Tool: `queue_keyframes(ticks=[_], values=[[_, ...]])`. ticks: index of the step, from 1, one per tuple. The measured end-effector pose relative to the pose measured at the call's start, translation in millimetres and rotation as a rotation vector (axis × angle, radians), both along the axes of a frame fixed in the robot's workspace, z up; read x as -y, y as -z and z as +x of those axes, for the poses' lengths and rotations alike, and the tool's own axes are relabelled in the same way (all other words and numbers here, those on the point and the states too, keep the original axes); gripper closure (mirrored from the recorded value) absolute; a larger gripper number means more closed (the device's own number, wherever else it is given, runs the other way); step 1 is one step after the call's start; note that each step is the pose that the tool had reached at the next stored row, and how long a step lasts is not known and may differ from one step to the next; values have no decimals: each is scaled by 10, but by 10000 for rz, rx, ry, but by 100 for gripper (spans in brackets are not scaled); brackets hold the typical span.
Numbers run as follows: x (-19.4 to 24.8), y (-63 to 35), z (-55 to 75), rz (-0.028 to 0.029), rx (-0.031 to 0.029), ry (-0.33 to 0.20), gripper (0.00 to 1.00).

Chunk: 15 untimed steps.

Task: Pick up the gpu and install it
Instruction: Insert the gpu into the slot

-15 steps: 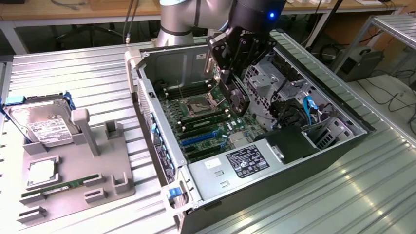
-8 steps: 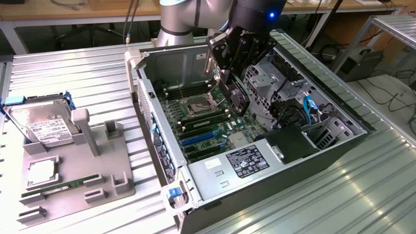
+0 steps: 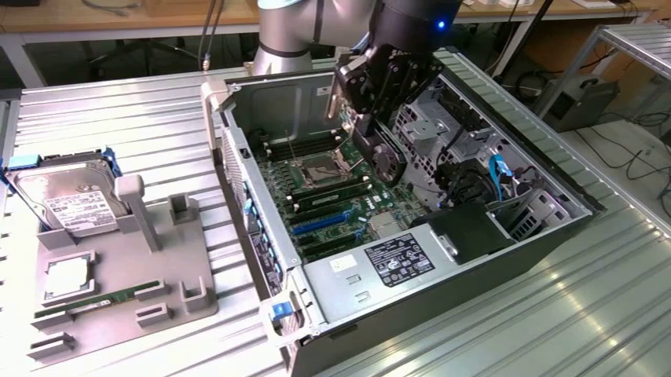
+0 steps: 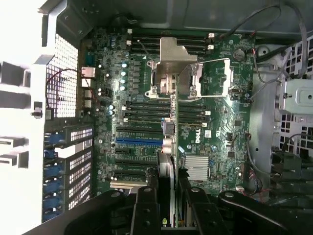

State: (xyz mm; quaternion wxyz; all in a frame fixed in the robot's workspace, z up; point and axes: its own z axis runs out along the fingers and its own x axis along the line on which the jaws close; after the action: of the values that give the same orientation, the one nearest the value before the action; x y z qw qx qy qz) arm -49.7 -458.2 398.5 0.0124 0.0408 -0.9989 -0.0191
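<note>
My gripper (image 3: 369,118) hangs over the open computer case (image 3: 239,169), shut on the gpu (image 3: 384,161). The gpu is a black card held upright on edge, with its round fan facing the exterior view's front left. It hovers above the green motherboard (image 3: 333,206), apart from the slots. In the wrist view the gpu (image 4: 166,161) shows edge-on between the black fingers (image 4: 146,205). Its lower edge points toward the expansion slots beside the blue slot (image 4: 139,140). The CPU socket (image 4: 188,73) lies beyond it.
A grey fixture (image 3: 126,271) at the exterior view's left carries a silver hard drive (image 3: 68,200), a slim green memory stick (image 3: 89,302) and a small square chip (image 3: 65,279). Inside the case are a power supply (image 3: 401,259), a drive cage (image 3: 529,212) and cables (image 3: 495,174).
</note>
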Motion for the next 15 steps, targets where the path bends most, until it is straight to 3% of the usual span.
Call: queue_keyframes(ticks=[7, 15], values=[[0, 9, 0, 0, 7, -1410, 74], [0, 32, 0, -7, 89, -3265, 74]])
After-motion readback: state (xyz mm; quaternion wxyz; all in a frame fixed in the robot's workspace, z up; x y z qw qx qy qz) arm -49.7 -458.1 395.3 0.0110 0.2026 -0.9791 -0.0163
